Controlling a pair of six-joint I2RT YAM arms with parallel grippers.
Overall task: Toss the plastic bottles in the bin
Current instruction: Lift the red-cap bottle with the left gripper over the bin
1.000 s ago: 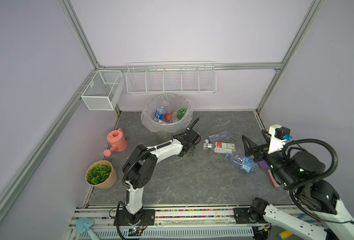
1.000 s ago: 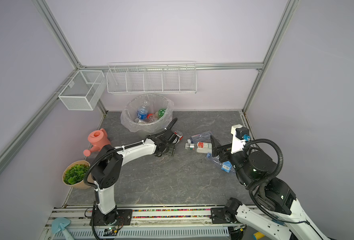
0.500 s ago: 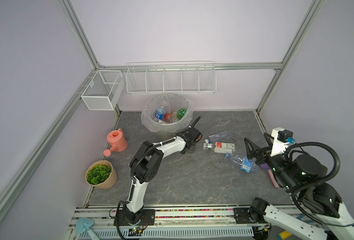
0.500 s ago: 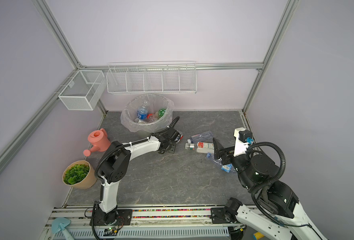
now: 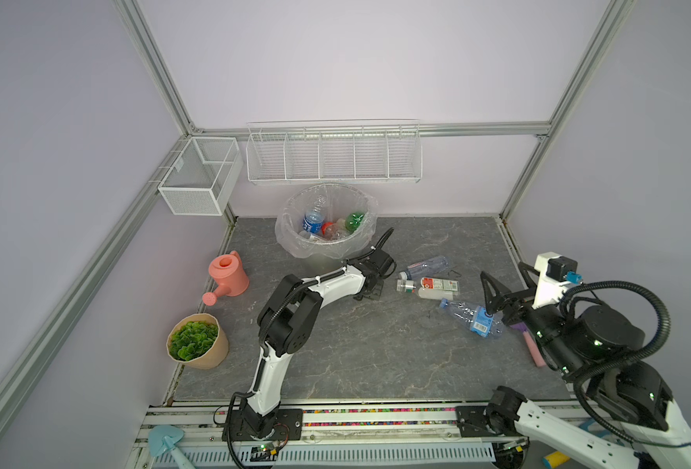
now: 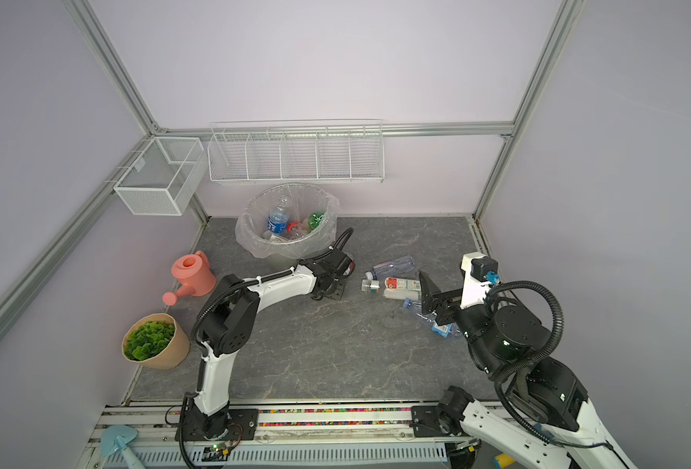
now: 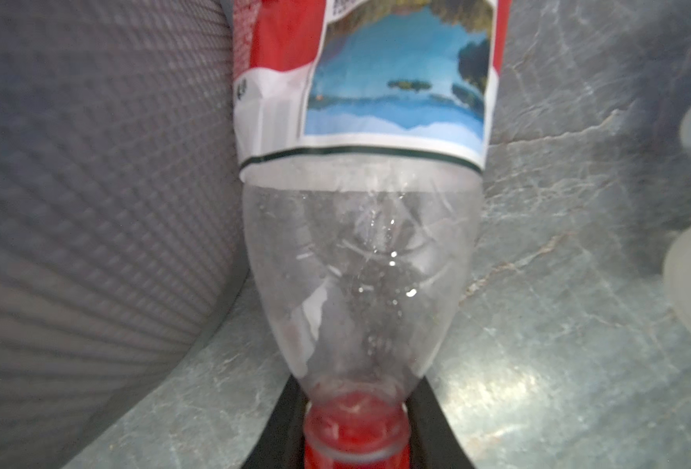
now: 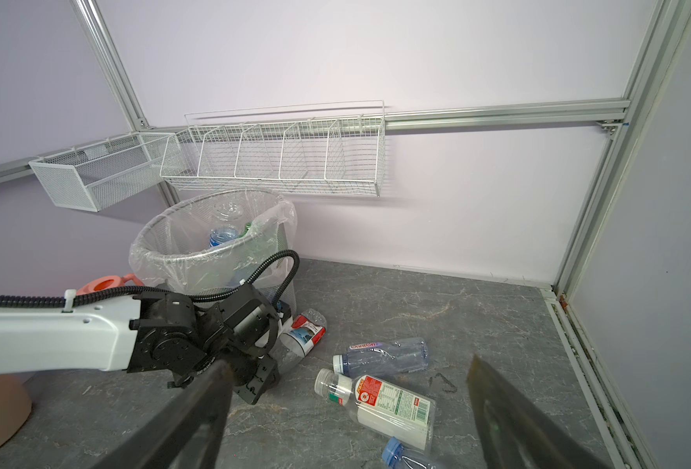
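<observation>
Left fingers [image 7: 278,438] were clamped on red-capped bottle [image 7: 360,284] neck, beside bin [image 5: 295,239] on table [image 5: 356,357]. Right fingers [image 8: 197,414] were spread wide, apparently above blue-capped bottle [image 5: 471,316].

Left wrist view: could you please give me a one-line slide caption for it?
Left gripper shut on the red-capped neck of a clear red-labelled bottle, lying beside the bin.

Bin [image 5: 295,243] at tabletop [image 5: 376,365] rear edge, left of centre — bottles [image 5: 437,286] lie to its right; watering can [image 5: 228,276] and plant pot [image 5: 197,343] along the left edge.
</observation>
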